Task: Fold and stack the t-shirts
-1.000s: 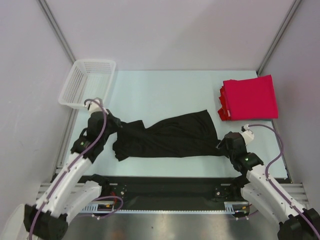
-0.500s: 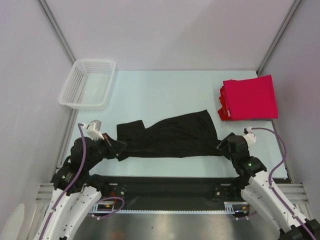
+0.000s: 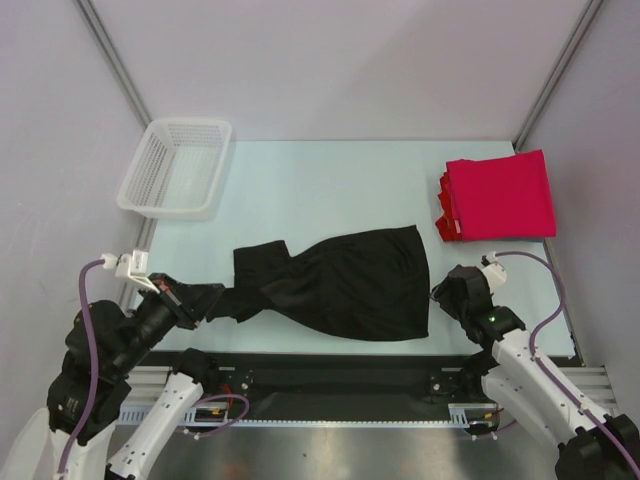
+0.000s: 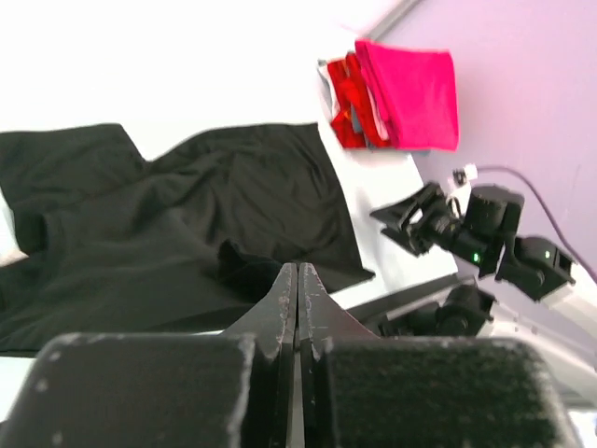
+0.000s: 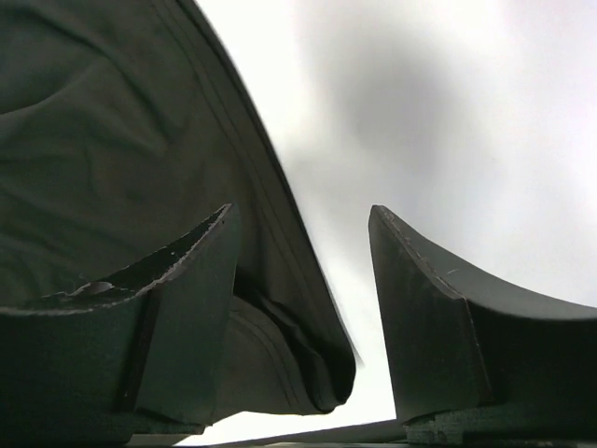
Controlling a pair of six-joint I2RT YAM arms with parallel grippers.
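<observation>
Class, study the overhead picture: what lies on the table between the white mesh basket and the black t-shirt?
Nothing. In the top external view, only bare pale table separates the basket from the black t-shirt.

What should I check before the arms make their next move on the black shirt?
1. Hold of left jaws on black t-shirt: ok, shut with cloth pinched at their tips.
2. Hold of right jaws on its near right corner: not ok, open with the hem between them.
3. Cloth lying flat: not ok, its left side is bunched.
4. red t-shirts stacked apart from it: ok.
5. basket apart from it: ok.
</observation>
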